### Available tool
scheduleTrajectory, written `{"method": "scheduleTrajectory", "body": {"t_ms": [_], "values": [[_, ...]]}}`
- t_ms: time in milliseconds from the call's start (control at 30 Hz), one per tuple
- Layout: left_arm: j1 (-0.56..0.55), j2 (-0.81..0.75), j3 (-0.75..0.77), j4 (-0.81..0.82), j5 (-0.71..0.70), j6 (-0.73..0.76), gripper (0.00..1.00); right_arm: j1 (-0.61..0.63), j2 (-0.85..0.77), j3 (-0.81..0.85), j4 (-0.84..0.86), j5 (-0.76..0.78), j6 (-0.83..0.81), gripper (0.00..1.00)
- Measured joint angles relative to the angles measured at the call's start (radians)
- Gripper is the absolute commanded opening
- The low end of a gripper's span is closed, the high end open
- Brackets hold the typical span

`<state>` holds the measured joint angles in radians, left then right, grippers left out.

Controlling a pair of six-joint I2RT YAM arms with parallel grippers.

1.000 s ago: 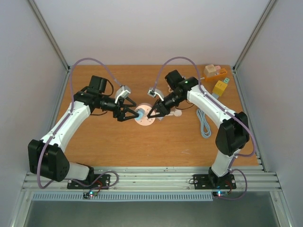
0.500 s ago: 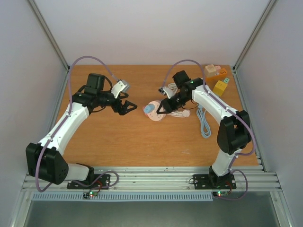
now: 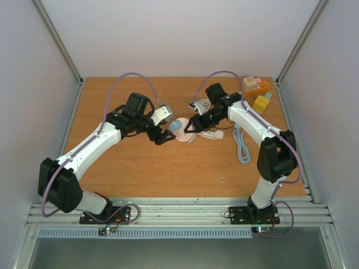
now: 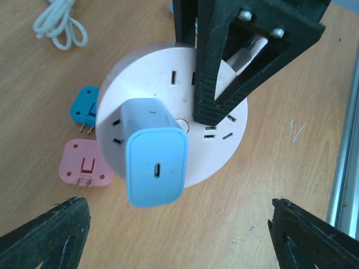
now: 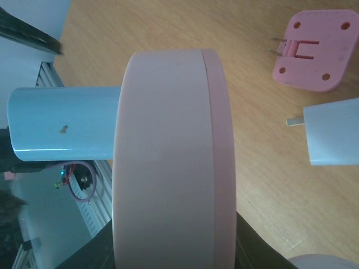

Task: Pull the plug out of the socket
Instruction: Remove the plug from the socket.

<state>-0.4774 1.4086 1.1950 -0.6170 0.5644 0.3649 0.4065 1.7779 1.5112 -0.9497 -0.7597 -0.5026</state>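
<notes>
Plug [image 4: 156, 159] in socket [image 4: 146, 73], right hand [image 3: 189, 126] gripping socket, left hand [image 3: 164, 136] open, pink adapter [image 4: 84, 164] beside.

Chunky light-blue plug [image 4: 156, 168] with a USB-C port, seated in round pale-pink socket [image 4: 151, 73], held tilted in the air above mid-table.

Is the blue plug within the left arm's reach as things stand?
Probably yes: the right gripper holds the socket tilted, plug facing the open left gripper, with nothing between them.
</notes>
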Motion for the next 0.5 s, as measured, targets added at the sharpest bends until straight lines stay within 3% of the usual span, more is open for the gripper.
{"method": "scheduleTrajectory", "body": {"t_ms": [500], "values": [[-0.058,0.104,0.031,0.015,-0.133,-0.026,0.66,0.000,0.013,-0.035,0.027,-0.037,0.030,0.01]]}}
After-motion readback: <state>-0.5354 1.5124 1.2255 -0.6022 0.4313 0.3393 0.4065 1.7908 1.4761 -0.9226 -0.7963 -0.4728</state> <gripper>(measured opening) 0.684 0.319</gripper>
